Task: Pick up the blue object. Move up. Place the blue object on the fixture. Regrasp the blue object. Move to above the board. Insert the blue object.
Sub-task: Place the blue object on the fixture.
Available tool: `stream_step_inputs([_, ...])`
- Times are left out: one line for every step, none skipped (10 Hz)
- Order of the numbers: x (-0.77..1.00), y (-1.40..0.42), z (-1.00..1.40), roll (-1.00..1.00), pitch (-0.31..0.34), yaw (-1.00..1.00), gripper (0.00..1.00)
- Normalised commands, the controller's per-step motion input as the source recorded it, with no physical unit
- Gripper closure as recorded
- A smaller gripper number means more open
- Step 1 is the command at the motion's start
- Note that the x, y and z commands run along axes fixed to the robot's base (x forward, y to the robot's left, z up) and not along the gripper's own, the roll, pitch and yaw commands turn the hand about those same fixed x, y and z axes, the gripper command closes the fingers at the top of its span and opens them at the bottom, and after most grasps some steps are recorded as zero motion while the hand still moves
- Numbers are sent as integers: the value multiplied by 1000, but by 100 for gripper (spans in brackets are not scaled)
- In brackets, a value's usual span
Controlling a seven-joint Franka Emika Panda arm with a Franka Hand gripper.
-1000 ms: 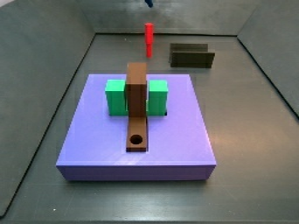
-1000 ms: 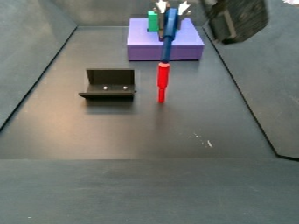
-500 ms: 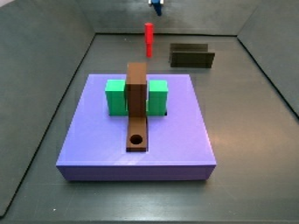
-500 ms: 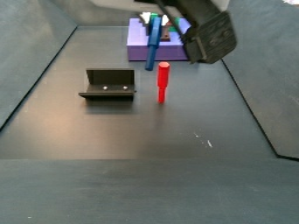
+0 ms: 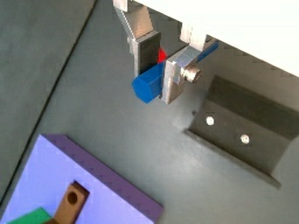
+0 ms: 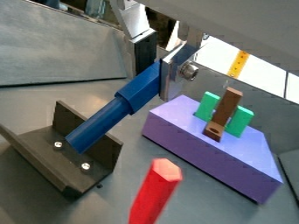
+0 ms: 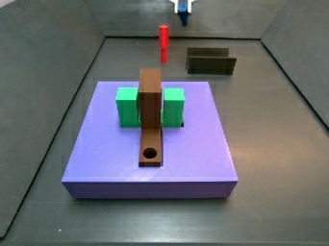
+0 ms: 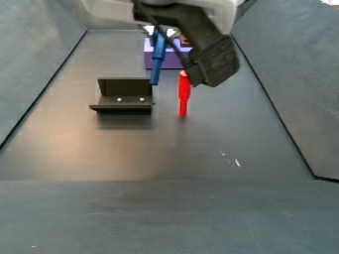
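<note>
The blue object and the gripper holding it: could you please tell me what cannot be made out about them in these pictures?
- Gripper in a side view: a dark cable covers part of the fingers.
- Blue object: in a wrist view its upper end is hidden between the fingers.
- Blue object in a side view: cut off by the top edge, too small to judge tilt.
- Fixture: how far the blue object hangs above it cannot be told.

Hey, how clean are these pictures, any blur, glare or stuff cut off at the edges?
In a side view the hand is soft with motion blur and its camera housing looms large; in a side view the blue object is cropped at the frame edge; in a wrist view the red peg is blurred by closeness.
</note>
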Motion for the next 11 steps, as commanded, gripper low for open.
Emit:
stream_step_inputs([1000,-197,-237,-203,11,0,100])
stream_step_inputs([1000,-189,-240,-171,31,0,100])
stream_step_inputs([1000,-166,-226,-120,51,0,100])
stream_step_inputs([1000,-137,-211,-57,69,0,100])
stream_step_inputs([1000,-103,-231,-17,103,0,100])
stream_step_inputs([1000,-83,-231,0,149,0,100])
stream_step_inputs([1000,-77,-231,0,166,0,100])
stream_step_inputs([1000,-89,-166,-31,200,0,100])
stream_step_inputs([1000,-83,-111,-157,203,0,100])
stream_step_inputs([951,-40,-169,-254,174,0,100])
stream_step_inputs([997,0,-171,-226,166,0,100])
